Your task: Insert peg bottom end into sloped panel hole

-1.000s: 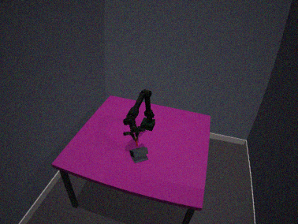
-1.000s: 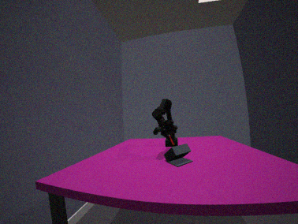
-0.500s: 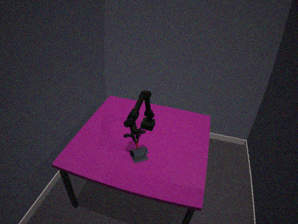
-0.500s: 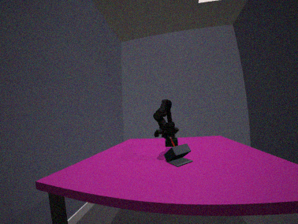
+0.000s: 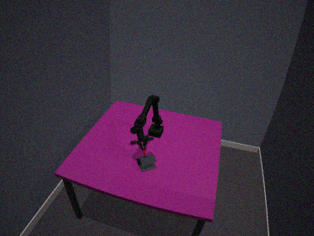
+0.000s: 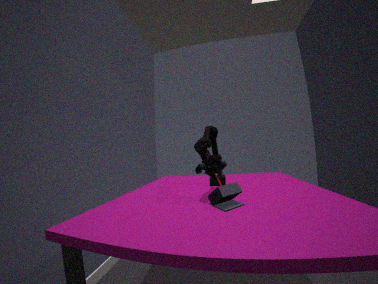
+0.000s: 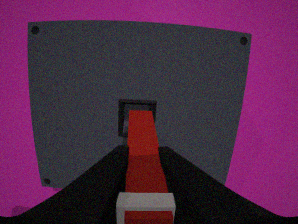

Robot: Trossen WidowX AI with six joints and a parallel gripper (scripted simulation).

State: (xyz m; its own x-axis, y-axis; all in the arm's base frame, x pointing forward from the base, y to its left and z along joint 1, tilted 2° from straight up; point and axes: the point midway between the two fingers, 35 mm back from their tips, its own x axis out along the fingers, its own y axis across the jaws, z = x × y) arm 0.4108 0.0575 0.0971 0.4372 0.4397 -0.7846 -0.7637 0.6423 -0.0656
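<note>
The red peg [image 5: 144, 152] [image 6: 219, 180] [image 7: 143, 132] is held by its upper part, leaning toward the sloped grey panel [image 5: 147, 161] [image 6: 227, 191] [image 7: 75, 75]. My gripper [image 5: 144, 146] [image 6: 216, 174] [image 7: 144, 150] is shut on it, just above the panel. In the wrist view the peg's flat-sided lower end overlaps the hole [image 7: 121, 120], a little right of its middle. The hole's left and top edges show; the peg hides much of its lower right. Whether the tip is inside the hole or just above it, I cannot tell.
The panel stands on the magenta table [image 5: 187, 166] [image 6: 150, 225], with dark round spots [image 7: 35, 30] [image 7: 243, 41] near its corners. A light grey band [image 7: 145, 200] crosses the peg at the bottom of the wrist view. The arm's dark base [image 5: 156, 130] is behind the panel.
</note>
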